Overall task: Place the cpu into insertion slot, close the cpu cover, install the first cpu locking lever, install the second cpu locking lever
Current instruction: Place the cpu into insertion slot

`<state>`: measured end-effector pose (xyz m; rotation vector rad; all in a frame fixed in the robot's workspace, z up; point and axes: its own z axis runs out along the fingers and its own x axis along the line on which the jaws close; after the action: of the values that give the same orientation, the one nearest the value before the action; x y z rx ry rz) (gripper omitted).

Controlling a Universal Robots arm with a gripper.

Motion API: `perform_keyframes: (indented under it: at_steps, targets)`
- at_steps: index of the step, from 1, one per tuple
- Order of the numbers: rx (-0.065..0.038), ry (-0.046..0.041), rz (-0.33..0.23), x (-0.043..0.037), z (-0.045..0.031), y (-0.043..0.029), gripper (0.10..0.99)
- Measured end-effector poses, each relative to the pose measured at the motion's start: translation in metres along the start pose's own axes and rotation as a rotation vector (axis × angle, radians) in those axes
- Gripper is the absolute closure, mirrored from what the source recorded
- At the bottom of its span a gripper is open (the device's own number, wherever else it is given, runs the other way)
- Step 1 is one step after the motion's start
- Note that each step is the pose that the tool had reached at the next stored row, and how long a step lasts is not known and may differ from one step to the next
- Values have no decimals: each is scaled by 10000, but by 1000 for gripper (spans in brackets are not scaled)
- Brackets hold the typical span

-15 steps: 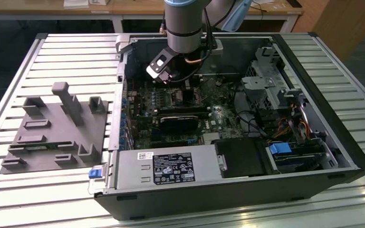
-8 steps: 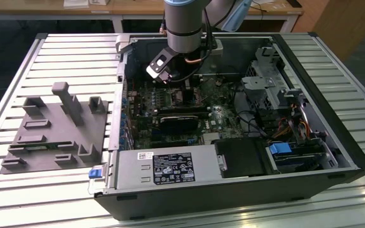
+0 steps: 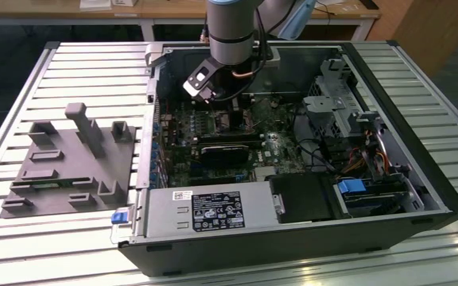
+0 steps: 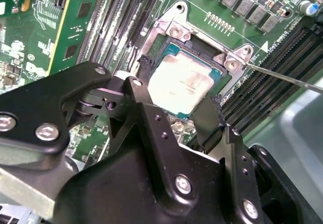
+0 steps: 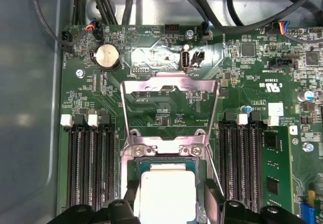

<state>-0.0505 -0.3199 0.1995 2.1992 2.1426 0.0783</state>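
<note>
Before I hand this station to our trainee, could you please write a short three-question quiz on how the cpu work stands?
1. True or false: the cpu lies outside the computer case.
2. Choose one: the cpu cover is A) shut flat over the cpu, B) swung open, away from the cpu, C) taken off altogether.
3. Short answer: which part is the tool nearest to?

Key: 1 false; 2 B; 3 the cpu.
</note>
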Motion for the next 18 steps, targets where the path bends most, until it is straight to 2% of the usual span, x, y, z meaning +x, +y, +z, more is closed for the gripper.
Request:
perform_keyframes:
  at_steps: [6,16,17,18]
  targets:
    - [0,0,0,-1,-84,7,475]
    - [0,7,0,-1,-84,7,475]
    - [0,7,1,-1,-84,7,490]
    - [0,8,0,-1,-84,7,553]
